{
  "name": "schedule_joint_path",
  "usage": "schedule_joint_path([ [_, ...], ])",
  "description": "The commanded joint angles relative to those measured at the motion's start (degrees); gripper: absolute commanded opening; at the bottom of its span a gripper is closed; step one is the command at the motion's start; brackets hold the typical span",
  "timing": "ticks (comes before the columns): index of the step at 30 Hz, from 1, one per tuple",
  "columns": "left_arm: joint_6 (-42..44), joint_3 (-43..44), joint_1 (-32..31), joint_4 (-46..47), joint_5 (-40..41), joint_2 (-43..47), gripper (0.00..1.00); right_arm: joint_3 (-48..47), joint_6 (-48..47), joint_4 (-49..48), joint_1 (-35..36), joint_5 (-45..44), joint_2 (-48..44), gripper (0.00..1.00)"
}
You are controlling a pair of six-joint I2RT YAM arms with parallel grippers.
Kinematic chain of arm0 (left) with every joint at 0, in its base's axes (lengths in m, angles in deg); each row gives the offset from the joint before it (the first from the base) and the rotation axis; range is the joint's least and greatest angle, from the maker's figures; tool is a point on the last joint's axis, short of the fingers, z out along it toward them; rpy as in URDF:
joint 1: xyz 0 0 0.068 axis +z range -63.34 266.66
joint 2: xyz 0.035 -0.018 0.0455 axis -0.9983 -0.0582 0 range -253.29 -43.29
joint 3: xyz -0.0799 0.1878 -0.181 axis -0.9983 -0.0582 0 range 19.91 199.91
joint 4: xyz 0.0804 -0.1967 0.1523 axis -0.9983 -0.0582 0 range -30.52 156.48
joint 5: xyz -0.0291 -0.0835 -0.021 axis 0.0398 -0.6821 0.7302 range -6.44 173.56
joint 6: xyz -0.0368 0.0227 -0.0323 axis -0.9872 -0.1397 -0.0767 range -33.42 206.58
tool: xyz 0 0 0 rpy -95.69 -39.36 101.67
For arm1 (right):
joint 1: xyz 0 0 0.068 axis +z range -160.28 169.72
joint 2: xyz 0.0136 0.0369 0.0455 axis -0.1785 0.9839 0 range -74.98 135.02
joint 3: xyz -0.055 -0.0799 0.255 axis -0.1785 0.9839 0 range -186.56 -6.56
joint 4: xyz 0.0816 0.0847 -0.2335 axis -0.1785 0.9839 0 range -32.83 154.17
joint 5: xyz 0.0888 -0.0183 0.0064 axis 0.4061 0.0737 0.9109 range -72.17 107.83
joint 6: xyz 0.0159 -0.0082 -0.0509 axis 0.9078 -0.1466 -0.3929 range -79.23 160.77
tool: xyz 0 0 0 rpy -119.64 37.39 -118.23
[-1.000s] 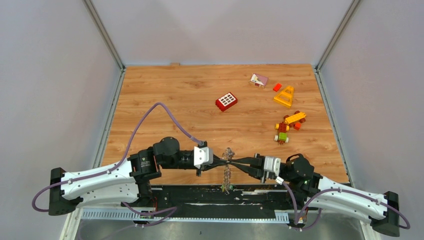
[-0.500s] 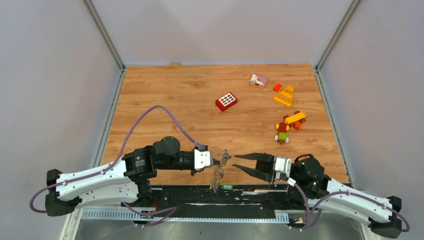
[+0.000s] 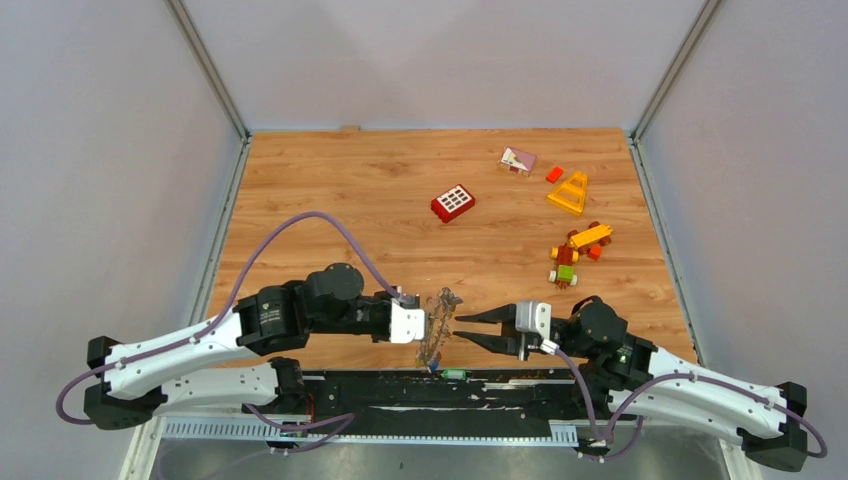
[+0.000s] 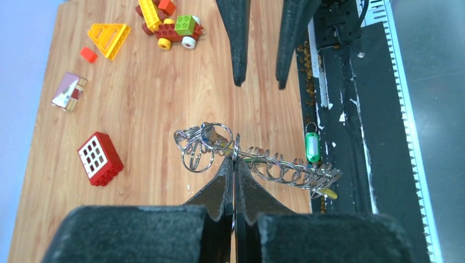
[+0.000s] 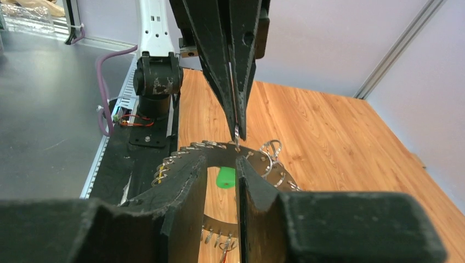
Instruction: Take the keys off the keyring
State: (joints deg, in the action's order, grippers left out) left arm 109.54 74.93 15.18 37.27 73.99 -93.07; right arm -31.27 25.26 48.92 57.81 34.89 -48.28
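Note:
The keyring [image 3: 436, 340] hangs edge-on just above the table's near edge, fringed with small silver rings and keys [image 4: 285, 171]; one key has a yellow head [image 4: 328, 193]. My left gripper [image 3: 428, 326] is shut on its rim, and the closed fingertips [image 4: 234, 160] meet at the ring. My right gripper [image 3: 460, 332] faces it from the right and stands open, its tips just short of the ring with nothing held. In the right wrist view the keyring [image 5: 216, 223] shows as a dark band past my spread fingers [image 5: 192, 181]. A green key tag [image 4: 312, 148] lies loose below.
A black strip [image 3: 520, 385] runs along the near edge, and the green tag [image 3: 455, 374] lies on it. Farther back are a red brick [image 3: 453, 203], a yellow triangle piece [image 3: 569, 192], a toy car of bricks [image 3: 575, 255] and a small pink block [image 3: 517, 160].
My right gripper opened and let go of the keyring, drew back right, then came in close again. A green tag came to lie on the black strip. The left gripper shifted slightly left with the ring.

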Motion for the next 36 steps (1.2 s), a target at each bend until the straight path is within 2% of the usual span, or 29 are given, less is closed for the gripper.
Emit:
schedule_joint_path([
  [1,5.52,-3.17,-0.07,9.03,-1.93,6.68,0.0,-1.27,-0.37,-0.78,-0.09,0.1,-1.61,0.26],
  [10,15.53,-13.65,-0.1,25.32,-7.76,17.24,0.0,0.11,-4.81,-0.68,-0.12,-2.2,-8.23,0.24],
  [15,22.62,-16.63,-0.06,30.67,-10.64,20.39,0.0,-0.12,-7.05,0.14,-0.13,-3.21,-9.19,0.22],
  [24,27.3,-16.43,-0.06,31.84,-14.61,21.59,0.0,-0.92,-9.48,2.4,-0.09,-2.53,-9.05,0.18],
  [36,28.05,-16.8,-0.06,33.66,-18.67,22.87,0.0,-2.89,-10.63,4.59,-0.07,1.38,-8.37,0.12],
])
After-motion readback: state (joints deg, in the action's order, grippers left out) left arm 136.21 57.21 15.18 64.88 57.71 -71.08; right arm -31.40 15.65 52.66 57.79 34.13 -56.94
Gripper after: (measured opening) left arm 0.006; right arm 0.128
